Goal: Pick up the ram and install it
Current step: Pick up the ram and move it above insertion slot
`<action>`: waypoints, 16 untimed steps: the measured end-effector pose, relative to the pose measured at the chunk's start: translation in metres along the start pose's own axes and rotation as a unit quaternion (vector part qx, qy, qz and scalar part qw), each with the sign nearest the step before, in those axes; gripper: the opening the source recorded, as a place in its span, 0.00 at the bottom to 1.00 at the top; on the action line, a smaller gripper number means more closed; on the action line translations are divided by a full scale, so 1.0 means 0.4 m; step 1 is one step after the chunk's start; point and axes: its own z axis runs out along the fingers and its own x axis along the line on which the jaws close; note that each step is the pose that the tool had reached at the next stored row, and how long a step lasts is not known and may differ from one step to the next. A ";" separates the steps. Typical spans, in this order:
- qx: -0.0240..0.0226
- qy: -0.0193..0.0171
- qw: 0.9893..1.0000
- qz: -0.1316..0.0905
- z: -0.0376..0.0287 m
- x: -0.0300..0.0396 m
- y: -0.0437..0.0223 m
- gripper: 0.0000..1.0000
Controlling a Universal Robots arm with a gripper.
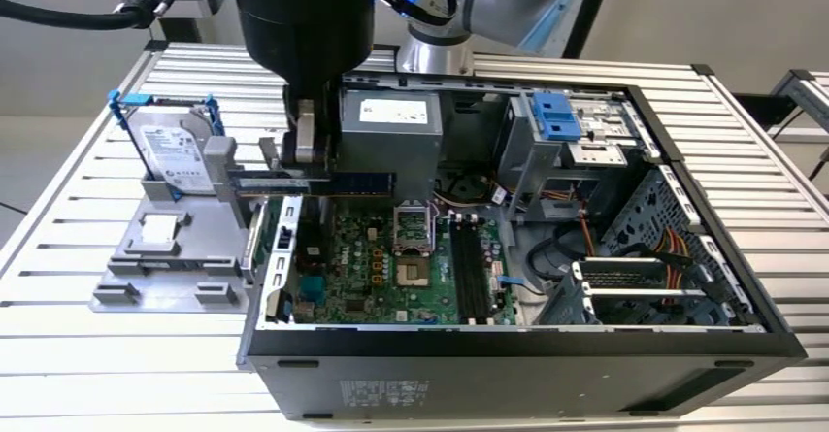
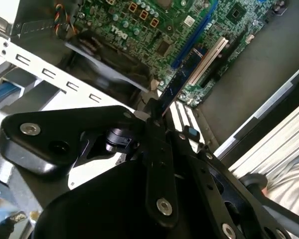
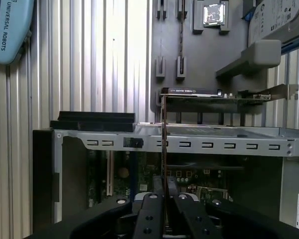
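The ram is a thin bluish stick held level and on edge, with my gripper shut on it from above. It hangs over the open computer case, just above the case wall on the exterior view's left. The long black slots on the motherboard lie lower, toward the exterior view's right. In the first wrist view the ram shows edge-on as a thin line rising from my gripper. In the second wrist view the ram sticks out of my gripper over the green board.
A silver hard drive in a blue frame stands on a grey fixture beside the case at the exterior view's left. A grey power supply sits just behind the gripper. A drive cage and cables fill the case's other side.
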 end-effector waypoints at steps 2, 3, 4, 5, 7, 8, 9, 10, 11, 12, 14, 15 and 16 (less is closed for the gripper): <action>0.000 0.000 1.000 0.000 0.000 0.000 -0.006 0.00; 0.000 0.000 1.000 0.000 0.000 0.000 -0.010 0.00; 0.000 0.000 1.000 0.000 0.000 0.000 -0.013 0.00; 0.000 0.000 1.000 0.000 0.000 0.000 -0.016 0.00; 0.000 0.000 1.000 0.000 0.000 0.000 -0.023 0.00; 0.000 0.000 1.000 0.000 -0.001 0.000 -0.028 0.00; 0.000 0.000 1.000 0.000 -0.001 0.000 -0.032 0.00; 0.000 0.000 1.000 0.000 -0.001 0.000 -0.037 0.00; 0.000 0.000 1.000 0.000 -0.001 0.000 -0.042 0.00; 0.000 0.000 1.000 0.000 -0.001 0.000 -0.046 0.00; 0.000 0.000 1.000 0.000 -0.001 0.000 -0.055 0.00; 0.000 0.000 1.000 0.000 -0.001 0.000 -0.060 0.00; 0.000 0.000 1.000 0.000 -0.001 0.000 -0.065 0.00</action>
